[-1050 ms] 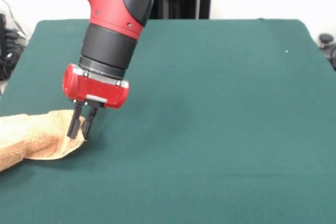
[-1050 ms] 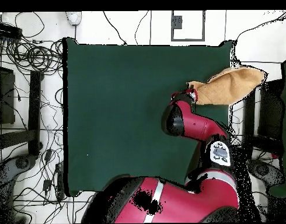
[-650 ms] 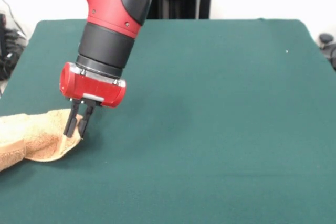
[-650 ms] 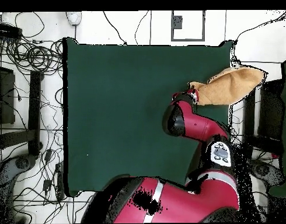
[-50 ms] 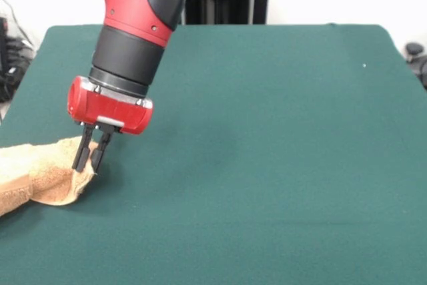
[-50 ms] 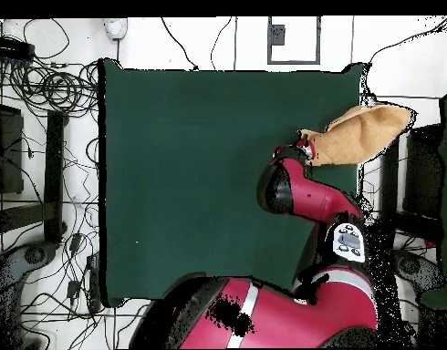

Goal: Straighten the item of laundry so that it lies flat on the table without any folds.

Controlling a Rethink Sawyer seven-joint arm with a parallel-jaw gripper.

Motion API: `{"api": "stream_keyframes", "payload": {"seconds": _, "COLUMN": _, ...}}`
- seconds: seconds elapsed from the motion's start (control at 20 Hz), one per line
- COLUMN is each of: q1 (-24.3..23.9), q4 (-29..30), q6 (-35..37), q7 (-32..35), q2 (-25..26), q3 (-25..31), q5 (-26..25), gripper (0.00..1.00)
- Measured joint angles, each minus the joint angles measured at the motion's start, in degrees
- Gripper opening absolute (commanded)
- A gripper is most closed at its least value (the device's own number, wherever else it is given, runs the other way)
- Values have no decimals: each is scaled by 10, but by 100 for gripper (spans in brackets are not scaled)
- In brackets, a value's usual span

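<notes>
A small tan, fluffy terry-cloth towel point(image 5: 37, 177) is lying bunched up at one side edge of the big table with the dark green, felt-like top point(image 5: 267, 131). The cloth is looking soft and bumpy, with a fold running along it and a raised corner. In the front view the towel is getting cut off by the side of the picture, so its full shape is not showing. In the overhead view the tan towel point(image 6: 359, 133) is reaching past the green table's point(image 6: 209, 173) edge and is narrowing to a point. Its tag is not showing in either view. The shiny red and black robot arm point(image 5: 133, 25) is reaching down, and its red block with two thin black fingers, the gripper point(image 5: 90, 165), is squeezing together on the raised corner of the towel. The fingers are standing very close to each other with the cloth pinched between them. From above, the gripper point(image 6: 303, 146) is mostly hiding under the round arm point(image 6: 291, 187), so its tips are hard to make out there. The rest of the green top is looking smooth and even.
</notes>
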Motion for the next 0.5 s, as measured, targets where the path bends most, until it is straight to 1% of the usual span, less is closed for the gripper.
{"api": "stream_keyframes", "payload": {"seconds": 0.15, "q1": -5, "q4": 4, "q6": 0, "q7": 0, "q2": -6, "q3": 8, "q5": 0, "gripper": 0}}
{"api": "stream_keyframes", "payload": {"seconds": 0.35, "q1": -28, "q4": 22, "q6": 0, "q7": 0, "q2": -26, "q3": 43, "q5": 0, "gripper": 0}}
{"api": "stream_keyframes", "payload": {"seconds": 0.4, "q1": -52, "q4": 38, "q6": 0, "q7": 1, "q2": -41, "q3": 74, "q5": 0, "gripper": 0}}
{"api": "stream_keyframes", "payload": {"seconds": 0.5, "q1": -74, "q4": 54, "q6": 0, "q7": 1, "q2": -53, "q3": 101, "q5": -1, "gripper": 0}}
